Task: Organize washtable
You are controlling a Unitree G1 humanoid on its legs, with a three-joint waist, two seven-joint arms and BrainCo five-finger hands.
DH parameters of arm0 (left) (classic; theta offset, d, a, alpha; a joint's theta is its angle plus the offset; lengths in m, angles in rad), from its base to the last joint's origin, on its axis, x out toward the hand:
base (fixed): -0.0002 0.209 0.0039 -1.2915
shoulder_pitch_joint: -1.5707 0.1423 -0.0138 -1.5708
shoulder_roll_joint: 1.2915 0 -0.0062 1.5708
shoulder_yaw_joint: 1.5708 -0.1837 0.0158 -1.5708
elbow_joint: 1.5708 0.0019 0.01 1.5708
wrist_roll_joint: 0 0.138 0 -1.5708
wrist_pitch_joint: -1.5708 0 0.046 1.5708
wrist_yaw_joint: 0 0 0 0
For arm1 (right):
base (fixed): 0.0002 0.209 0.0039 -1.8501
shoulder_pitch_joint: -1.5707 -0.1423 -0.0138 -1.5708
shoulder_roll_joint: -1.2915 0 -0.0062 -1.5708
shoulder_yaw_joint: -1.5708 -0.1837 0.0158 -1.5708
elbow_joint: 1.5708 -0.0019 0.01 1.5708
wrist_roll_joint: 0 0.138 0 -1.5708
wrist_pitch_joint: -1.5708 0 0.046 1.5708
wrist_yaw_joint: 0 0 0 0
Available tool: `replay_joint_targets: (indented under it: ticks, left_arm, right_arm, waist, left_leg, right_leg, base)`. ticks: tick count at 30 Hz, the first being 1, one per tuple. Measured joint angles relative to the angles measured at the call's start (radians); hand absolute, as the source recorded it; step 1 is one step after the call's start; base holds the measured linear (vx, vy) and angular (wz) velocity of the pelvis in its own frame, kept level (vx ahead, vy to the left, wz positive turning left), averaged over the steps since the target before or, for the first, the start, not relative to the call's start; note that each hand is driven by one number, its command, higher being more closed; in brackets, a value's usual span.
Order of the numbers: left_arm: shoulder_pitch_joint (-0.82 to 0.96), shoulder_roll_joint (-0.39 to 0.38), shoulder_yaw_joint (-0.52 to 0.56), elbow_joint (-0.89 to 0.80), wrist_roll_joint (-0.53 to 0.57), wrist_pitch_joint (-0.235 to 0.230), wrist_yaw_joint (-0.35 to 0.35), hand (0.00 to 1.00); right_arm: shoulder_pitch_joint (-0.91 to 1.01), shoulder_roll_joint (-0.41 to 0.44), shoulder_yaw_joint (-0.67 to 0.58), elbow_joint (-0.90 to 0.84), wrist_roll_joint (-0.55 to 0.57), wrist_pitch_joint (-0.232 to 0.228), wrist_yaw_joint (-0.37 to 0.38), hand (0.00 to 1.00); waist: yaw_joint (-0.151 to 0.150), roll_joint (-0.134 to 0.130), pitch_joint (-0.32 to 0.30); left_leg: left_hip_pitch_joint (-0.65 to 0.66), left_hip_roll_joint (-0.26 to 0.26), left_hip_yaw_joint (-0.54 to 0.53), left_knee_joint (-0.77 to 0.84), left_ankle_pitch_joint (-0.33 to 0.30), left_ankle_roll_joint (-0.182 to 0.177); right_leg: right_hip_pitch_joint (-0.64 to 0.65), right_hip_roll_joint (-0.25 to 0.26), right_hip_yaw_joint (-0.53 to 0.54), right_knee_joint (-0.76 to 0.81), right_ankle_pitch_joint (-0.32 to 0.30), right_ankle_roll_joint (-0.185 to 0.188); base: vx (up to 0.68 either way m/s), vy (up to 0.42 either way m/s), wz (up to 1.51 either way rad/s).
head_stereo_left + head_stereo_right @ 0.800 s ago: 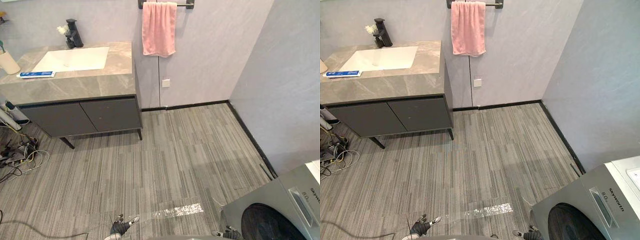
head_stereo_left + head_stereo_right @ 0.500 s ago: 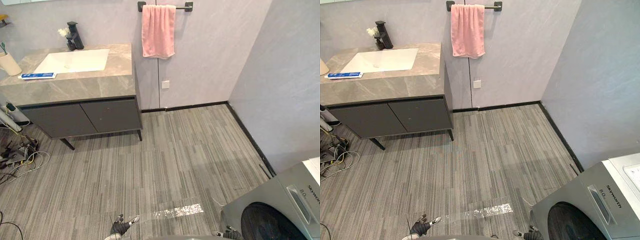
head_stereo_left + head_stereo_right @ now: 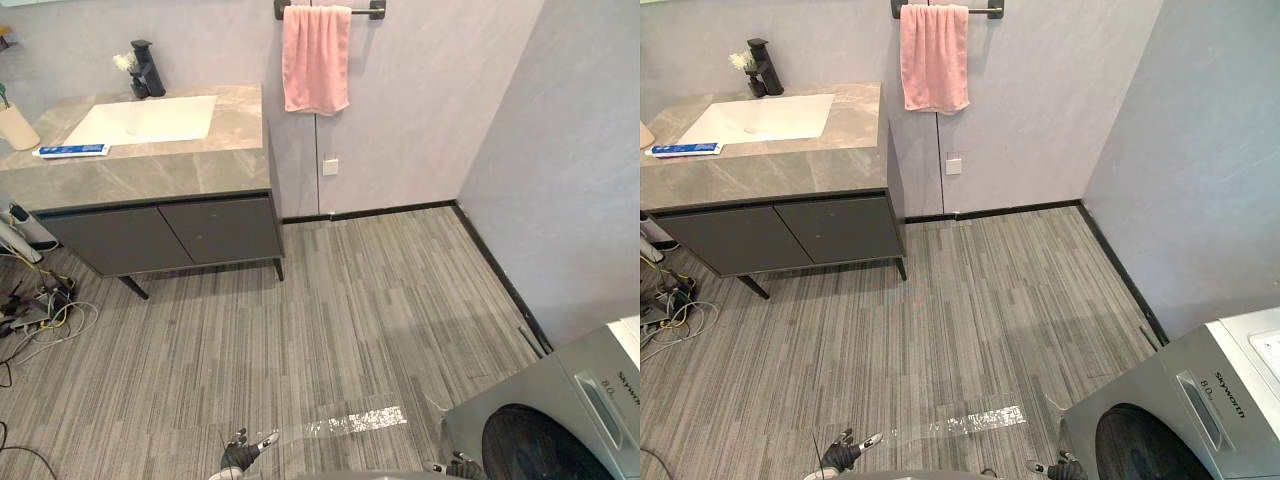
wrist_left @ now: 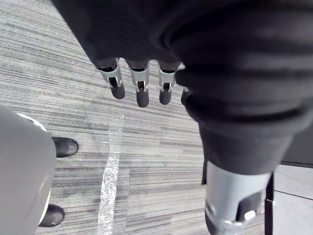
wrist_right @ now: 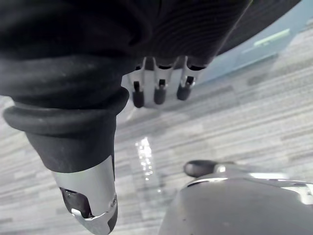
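The washtable [image 3: 150,178] stands far off at the upper left, with a grey stone top over a dark cabinet. It holds a white sink [image 3: 140,118], a black faucet [image 3: 147,68] with small white flowers beside it, a blue-and-white tube [image 3: 70,151] and a beige cup [image 3: 17,125]. A pink towel [image 3: 316,58] hangs on a wall rail to its right. My left hand [image 4: 142,93] and right hand [image 5: 159,90] hang low over the striped floor, fingers straight and holding nothing. Both also show at the bottom edge as the left hand [image 3: 240,457] and right hand [image 3: 462,466].
A grey washing machine [image 3: 560,420] stands at the lower right, close to my right hand. A tangle of cables [image 3: 40,310] lies on the floor left of the cabinet. A shiny tape strip [image 3: 355,422] marks the floor ahead. A wall outlet [image 3: 331,166] sits under the towel.
The whole picture has shifted slightly up and down as the camera moved. The hands and the things on the washtable have not moved.
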Motion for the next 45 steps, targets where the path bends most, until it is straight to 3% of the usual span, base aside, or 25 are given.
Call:
replay_joint_targets:
  ticks: [26, 28, 30, 31, 32, 34, 35, 37, 38, 39, 41, 43, 45]
  left_arm:
    - [-0.001, 0.001, 0.010, -0.001, -0.002, 0.002, 0.002, 0.00]
    - [-0.005, 0.001, 0.048, -0.002, -0.011, 0.003, 0.003, 0.00]
    - [-0.005, 0.007, 0.096, -0.022, -0.020, 0.006, 0.005, 0.00]
    - [0.001, 0.010, 0.112, -0.029, -0.023, 0.006, 0.005, 0.00]
    - [-0.001, 0.020, 0.128, -0.037, -0.028, 0.008, 0.006, 0.00]
    - [-0.004, 0.010, 0.151, -0.088, -0.036, 0.011, 0.007, 0.00]
    - [-0.002, 0.006, 0.163, -0.108, -0.040, 0.010, 0.010, 0.00]
    - [0.001, 0.002, 0.162, -0.121, -0.041, 0.009, 0.012, 0.00]
    - [-0.002, -0.010, 0.163, -0.123, -0.043, 0.005, 0.018, 0.00]
    - [-0.004, -0.022, 0.163, -0.131, -0.043, 0.004, 0.021, 0.00]
    - [0.002, -0.032, 0.165, -0.139, -0.045, 0.002, 0.021, 0.00]
    - [0.007, -0.036, 0.173, -0.139, -0.045, 0.002, 0.021, 0.00]
    - [0.023, -0.036, 0.201, -0.140, -0.053, 0.002, 0.020, 0.00]
  right_arm:
    - [-0.001, 0.000, -0.001, -0.005, 0.011, 0.000, 0.000, 0.00]
    - [-0.005, 0.002, -0.002, -0.007, 0.011, -0.001, 0.000, 0.00]
    - [-0.002, 0.000, 0.000, -0.009, 0.011, -0.005, 0.002, 0.00]
    - [0.000, 0.000, -0.001, -0.010, 0.011, -0.006, 0.001, 0.00]
    - [0.004, 0.007, 0.001, -0.009, 0.011, -0.006, 0.001, 0.00]
    - [0.008, 0.015, 0.000, -0.012, 0.016, -0.005, 0.000, 0.00]
    - [0.004, 0.013, 0.001, -0.018, 0.021, -0.003, -0.001, 0.00]
    - [0.002, 0.009, 0.001, -0.026, 0.021, 0.001, -0.001, 0.00]
    - [-0.007, 0.001, 0.001, -0.027, 0.021, 0.002, 0.000, 0.00]
    - [-0.017, -0.005, 0.000, -0.027, 0.021, 0.002, 0.000, 0.00]
    - [-0.034, -0.015, -0.002, -0.027, 0.023, 0.005, 0.000, 0.00]
    - [-0.031, -0.017, -0.017, -0.032, 0.040, 0.005, 0.000, 0.00]
    - [-0.004, 0.006, -0.045, -0.051, 0.044, 0.006, 0.001, 0.00]
  waist:
    - [-0.005, 0.005, 0.012]
    - [-0.010, 0.001, 0.031]
    - [-0.008, 0.009, 0.060]
    - [-0.007, 0.008, 0.060]
    - [-0.008, -0.005, 0.070]
    - [0.007, -0.009, 0.091]
    - [0.012, -0.018, 0.103]
    - [0.011, -0.010, 0.104]
    - [0.019, -0.013, 0.106]
    - [0.035, 0.001, 0.116]
    - [0.038, 0.017, 0.124]
    - [0.054, 0.020, 0.120]
    - [0.090, -0.010, 0.101]
  left_leg:
    - [-0.010, 0.005, 0.000, 0.006, -0.008, -0.012]
    - [-0.029, 0.024, 0.009, 0.075, -0.059, -0.026]
    - [-0.121, 0.101, 0.012, 0.352, -0.196, -0.064]
    - [-0.150, 0.123, 0.021, 0.434, -0.212, -0.074]
    - [-0.245, 0.168, 0.030, 0.647, -0.197, -0.056]
    - [-0.353, 0.220, 0.034, 0.877, -0.128, -0.001]
    - [-0.415, 0.234, 0.038, 0.985, -0.126, -0.010]
    - [-0.486, 0.214, 0.033, 1.016, -0.141, -0.035]
    - [-0.516, 0.179, 0.025, 0.958, -0.147, -0.040]
    - [-0.540, 0.137, 0.010, 0.856, -0.145, -0.040]
    - [-0.571, 0.088, -0.001, 0.662, -0.135, -0.045]
    - [-0.578, 0.045, -0.048, 0.497, -0.119, -0.056]
    - [-0.573, 0.029, -0.048, 0.503, -0.074, 0.007]
  right_leg:
    - [-0.006, 0.003, 0.000, -0.003, -0.003, -0.003]
    - [-0.005, 0.013, -0.001, 0.040, -0.038, -0.029]
    - [-0.012, 0.042, -0.022, 0.131, -0.113, -0.064]
    - [-0.018, 0.053, -0.023, 0.149, -0.130, -0.076]
    - [-0.028, 0.064, -0.028, 0.190, -0.159, -0.097]
    - [-0.027, 0.073, -0.018, 0.234, -0.190, -0.116]
    - [-0.025, 0.074, -0.010, 0.263, -0.218, -0.129]
    - [-0.024, 0.066, 0.012, 0.282, -0.240, -0.143]
    - [-0.016, 0.059, 0.038, 0.279, -0.247, -0.143]
    - [-0.018, 0.051, 0.068, 0.274, -0.256, -0.137]
    - [-0.006, 0.042, 0.105, 0.248, -0.270, -0.123]
    - [0.001, 0.037, 0.144, 0.244, -0.308, -0.084]
    - [0.013, 0.016, 0.193, 0.289, -0.381, -0.062]
  base:
    - [0.00, 0.000, 0.00]
    - [0.02, -0.050, -0.07]
    - [-0.01, -0.124, -0.16]
    - [0.00, -0.129, -0.04]
    - [0.02, -0.111, 0.02]
    - [0.07, -0.140, -0.13]
    - [0.16, -0.130, -0.18]
    - [0.21, -0.065, -0.20]
    - [0.29, 0.005, -0.55]
    - [0.30, 0.024, -0.63]
    - [0.36, 0.069, -0.67]
    - [0.52, 0.140, -0.72]
    - [0.60, 0.162, -0.86]
